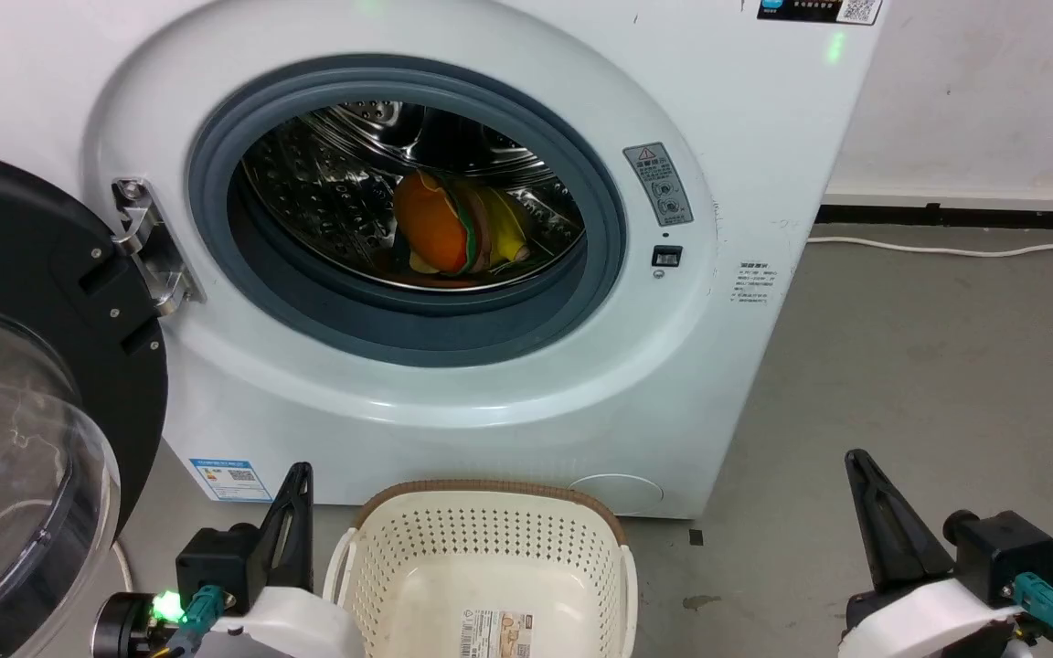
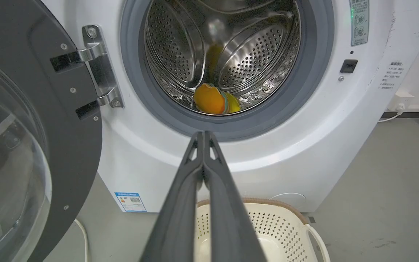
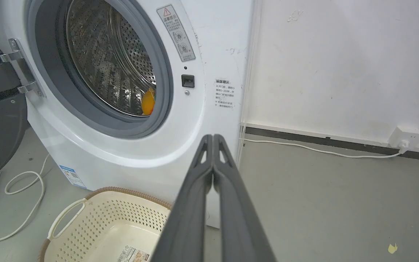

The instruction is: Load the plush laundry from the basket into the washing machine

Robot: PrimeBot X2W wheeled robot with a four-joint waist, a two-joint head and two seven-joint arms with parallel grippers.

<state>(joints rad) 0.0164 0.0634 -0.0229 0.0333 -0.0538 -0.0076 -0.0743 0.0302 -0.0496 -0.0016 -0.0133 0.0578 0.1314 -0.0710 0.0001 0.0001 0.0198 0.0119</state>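
Washing machine (image 1: 508, 402): white front-loader. Its door (image 1: 42, 274) is swung wide open at the machine's hinge side.

Basket (image 1: 490, 498): on the floor (image 1: 929, 384) just in front of the machine, below the drum (image 1: 335, 183) opening. 1 paper label (image 1: 497, 631) on its bottom.

Plush laundry (image 1: 449, 228): inside the machine, at the bottom of the drum, orange bun facing the opening.

Left gripper (image 1: 301, 471): 2 fingers pressed together, nothing held, in front of the machine below the door hinge.

Right gripper (image 1: 856, 457): 2 fingers pressed together, nothing held, off the machine's other front corner, over the floor.
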